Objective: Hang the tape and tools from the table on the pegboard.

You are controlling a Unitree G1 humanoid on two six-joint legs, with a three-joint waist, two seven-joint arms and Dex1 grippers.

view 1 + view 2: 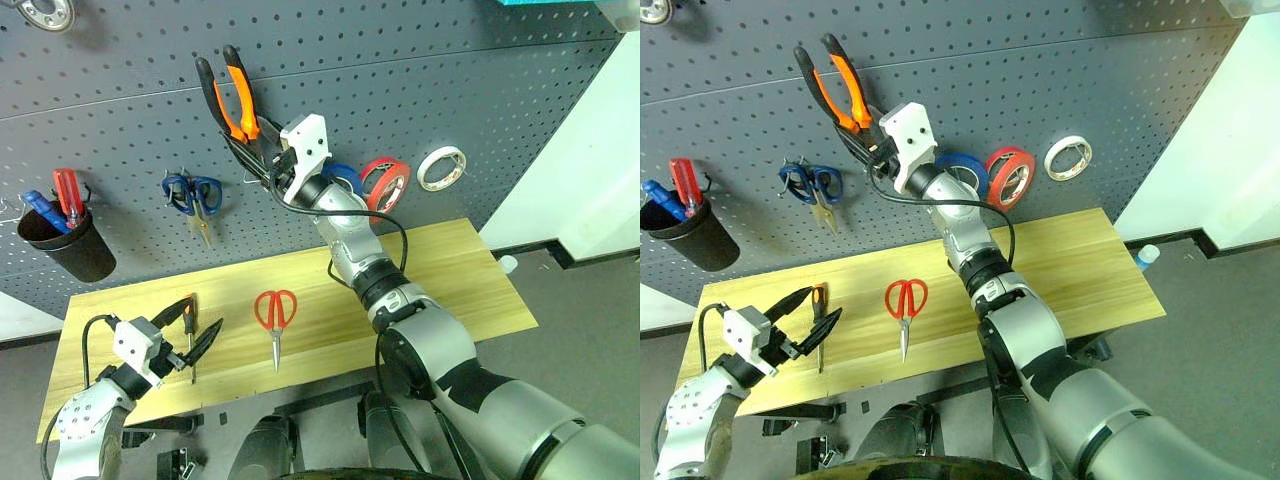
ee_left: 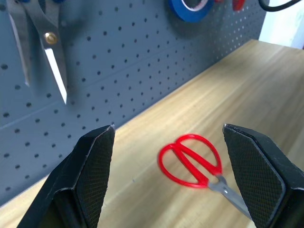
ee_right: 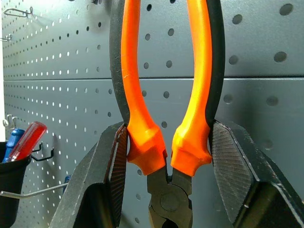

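Note:
My right gripper is raised against the dark grey pegboard and shut on the pliers, whose orange-and-black handles point up between its pads. The red ring of tape hangs on the board. Red-handled scissors lie flat on the wooden table. A slim screwdriver lies there too, right by my left gripper. That gripper stands open and empty low over the table's left end, with the scissors ahead of its fingers.
Blue-handled scissors, a blue roll and a white roll hang on the board. A black cup with a red and a blue screwdriver hangs at its left. Thin hooks stick out of the board.

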